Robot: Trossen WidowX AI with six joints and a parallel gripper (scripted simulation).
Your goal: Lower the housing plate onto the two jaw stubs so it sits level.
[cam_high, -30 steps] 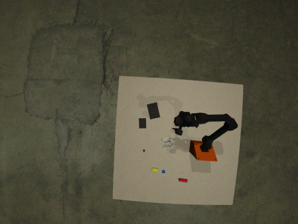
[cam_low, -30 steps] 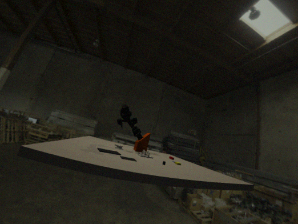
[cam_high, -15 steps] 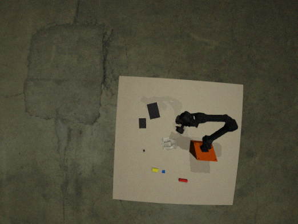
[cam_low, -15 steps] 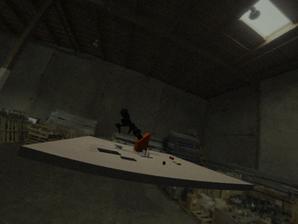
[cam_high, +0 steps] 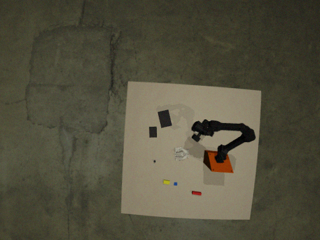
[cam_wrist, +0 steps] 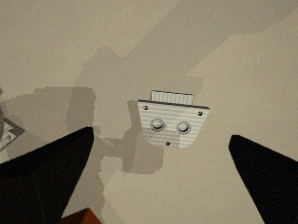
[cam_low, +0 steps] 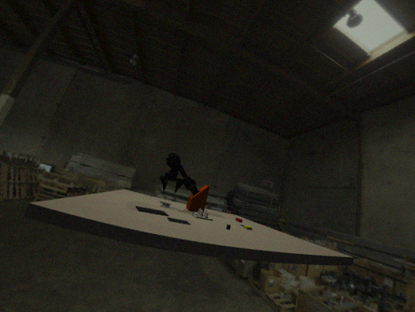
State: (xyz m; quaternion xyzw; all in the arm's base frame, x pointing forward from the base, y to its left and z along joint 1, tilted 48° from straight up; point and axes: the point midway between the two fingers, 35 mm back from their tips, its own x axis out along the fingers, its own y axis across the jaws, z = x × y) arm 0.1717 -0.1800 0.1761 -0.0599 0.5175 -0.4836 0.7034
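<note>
- Housing plate (cam_low: 165, 204) (cam_wrist: 172, 136) lies off the jaw assembly (cam_high: 181, 153) (cam_low: 202, 214) (cam_wrist: 9, 136), out over the pale table (cam_high: 141, 199) (cam_low: 258, 243) (cam_wrist: 225, 50); two round fittings and three small holes show on its face.
- Gripper (cam_high: 196, 132) (cam_low: 170, 190) (cam_wrist: 162, 137) above the plate, fingers wide apart and pointing down, nothing between them. Plate shows in the gap, not gripped.
- From above, the arm covers the plate; the jaw assembly sits left of the orange base (cam_high: 221, 166) (cam_low: 198, 202) (cam_wrist: 85, 217).
- Large dark rectangle (cam_high: 165, 119) (cam_low: 151, 210) and smaller one (cam_high: 152, 131) (cam_low: 178, 220) at far left of the jaws, by the top view.
- Near side, same view: yellow block (cam_high: 166, 182) (cam_low: 247, 228), blue block (cam_high: 175, 183) just right of it, red block (cam_high: 197, 193) (cam_low: 238, 220) farther right.
- Exterior view dim; plate probably close to level, though its underside is hard to read.
</note>
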